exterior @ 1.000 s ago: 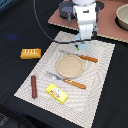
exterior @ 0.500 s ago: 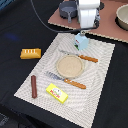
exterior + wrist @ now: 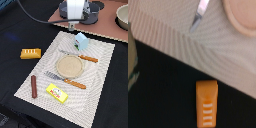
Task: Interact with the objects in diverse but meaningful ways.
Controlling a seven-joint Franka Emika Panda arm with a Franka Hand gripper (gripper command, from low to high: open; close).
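Surface: a black table [image 3: 20, 30] with a pale woven mat [image 3: 100, 75] laid across it, and a reddish counter [image 3: 107, 27] beyond.
Mat centre: 1 tan round plate [image 3: 69, 66].
Cutlery: 1 knife [image 3: 81, 57] on the plate's far side and 1 fork [image 3: 67, 80] on its near side, both with orange handles; in my wrist view only the knife's tip [image 3: 200, 14] and the plate's edge show.
Carton: pale blue and house-shaped [image 3: 81, 40], upright on the mat's far edge, just below my wrist.
Loaf: orange-yellow and ridged [image 3: 30, 53], on the bare table off the mat, at the exterior view's left; it also shows in my wrist view [image 3: 207, 103].
Sausage: dark red-brown [image 3: 34, 86], lying on the mat's near corner at the exterior view's left.
Box: flat and yellow with a printed label [image 3: 57, 92], on the mat between sausage and fork, touching neither.
Pots: grey pots [image 3: 121, 17] on the counter, partly cut off.
My hand: the gripper [image 3: 72, 25] hangs above the mat's far edge near the carton; my fingers are too small and blurred for me to tell whether they are apart or closed, and I see nothing in them.
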